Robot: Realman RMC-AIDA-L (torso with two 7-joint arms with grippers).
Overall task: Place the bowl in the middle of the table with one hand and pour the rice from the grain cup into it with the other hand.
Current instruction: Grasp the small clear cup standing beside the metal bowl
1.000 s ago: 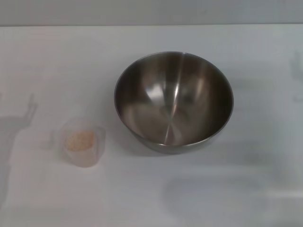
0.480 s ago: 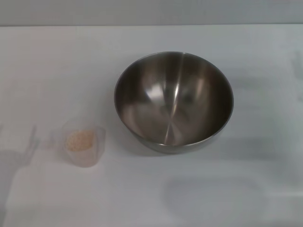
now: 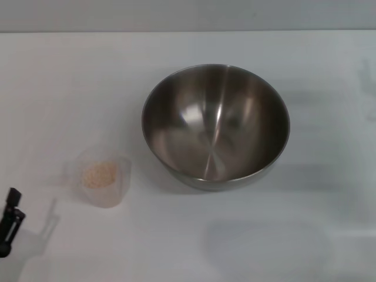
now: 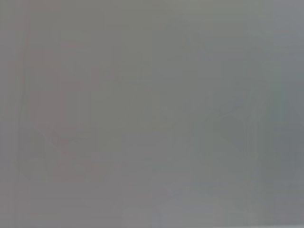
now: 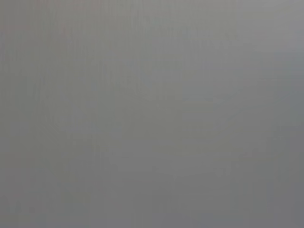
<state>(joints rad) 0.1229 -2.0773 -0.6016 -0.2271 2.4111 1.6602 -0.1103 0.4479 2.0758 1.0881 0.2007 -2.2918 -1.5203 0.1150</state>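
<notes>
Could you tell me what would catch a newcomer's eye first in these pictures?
The big shiny steel bowl dominates, standing empty a little right of the middle of the white table. To its left and nearer the robot stands the small clear cup holding rice. The left gripper is just showing at the table's near left edge.

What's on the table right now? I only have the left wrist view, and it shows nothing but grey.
Observer: In the head view, the bowl sits upright near the middle of the table, and it's empty.
Operator: And the cup?
Observer: The grain cup stands upright to the bowl's left, apart from it, with the rice in it.
Operator: Where's my left gripper?
Observer: The left gripper shows at the lower left edge of the head view, short of the grain cup and not touching it.
</notes>
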